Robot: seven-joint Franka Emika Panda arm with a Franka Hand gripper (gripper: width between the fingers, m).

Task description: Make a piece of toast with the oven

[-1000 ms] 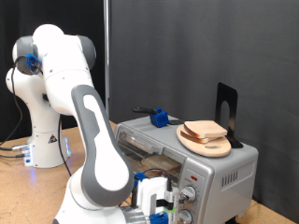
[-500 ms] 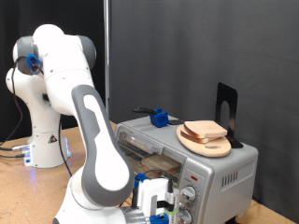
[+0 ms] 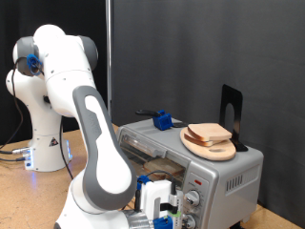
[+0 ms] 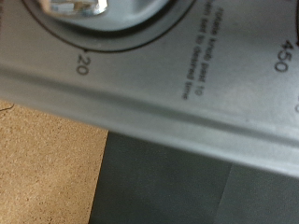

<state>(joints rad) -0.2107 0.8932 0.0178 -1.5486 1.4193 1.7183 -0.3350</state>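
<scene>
Now, line by line:

Pincer: the pincer (image 3: 170,212) sits low at the front of the oven (image 3: 205,172), pressed up against the control panel by the two round knobs (image 3: 194,198); the exterior view shows blue and white parts of the hand there, but I cannot tell whether the fingers are wide, narrow or closed on a knob.

Wrist view: it is filled by the grey oven panel (image 4: 187,103), with the lower rim of a dial (image 4: 93,23) and the printed marks 20 and 450; no fingertip shows clearly, so the grip stays unknown.

Toast: the piece of toast (image 3: 211,133) lies above the pincer and off to the exterior view's right, on the round wooden board (image 3: 208,145) on top of the oven; a second slice seems to lie under it, but I cannot separate them.

Oven door: it appears to be shut just above and beside the pincer, with the wire rack (image 3: 157,153) visible and no bread on it that I can see.

Other things: a blue clip-like object (image 3: 163,120) and a black stand (image 3: 231,107) also rest on the oven roof, well above the pincer.

Risk: turning a dial now would likely heat an oven with no bread in it, since the toast sits on the roof.

Risk: a poorly centred grip could slip off the round knob or overshoot the mark, and a hard push could shove the light oven across the desk (image 3: 29,196).

Change: compared with the earlier frames, nothing visibly differs; arm, toast and board match.
</scene>
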